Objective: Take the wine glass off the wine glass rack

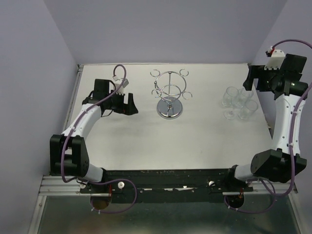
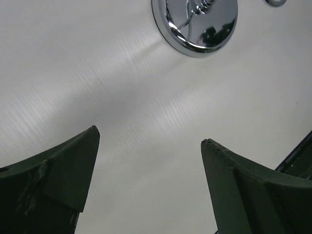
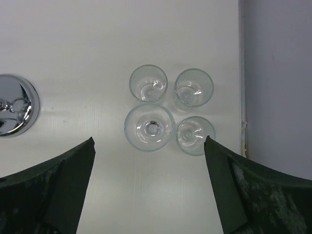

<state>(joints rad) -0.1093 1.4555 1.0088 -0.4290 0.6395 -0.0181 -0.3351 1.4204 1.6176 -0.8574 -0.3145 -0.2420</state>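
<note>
The chrome wine glass rack [image 1: 170, 95] stands at the table's middle back; I see no glass hanging in its loops. Its round shiny base also shows in the left wrist view [image 2: 195, 24] and at the left edge of the right wrist view [image 3: 12, 105]. Several clear wine glasses [image 1: 239, 103] stand upright in a cluster at the right, seen from above in the right wrist view [image 3: 148, 126]. My left gripper [image 1: 130, 105] is open and empty, left of the rack [image 2: 150, 135]. My right gripper [image 1: 251, 78] is open and empty, raised above the glasses [image 3: 150, 138].
The white table [image 1: 146, 141] is enclosed by lilac walls at the back and sides. Its right edge and the wall [image 3: 273, 73] run close beside the glass cluster. The arm bases sit on a black rail [image 1: 170, 178] at the near edge.
</note>
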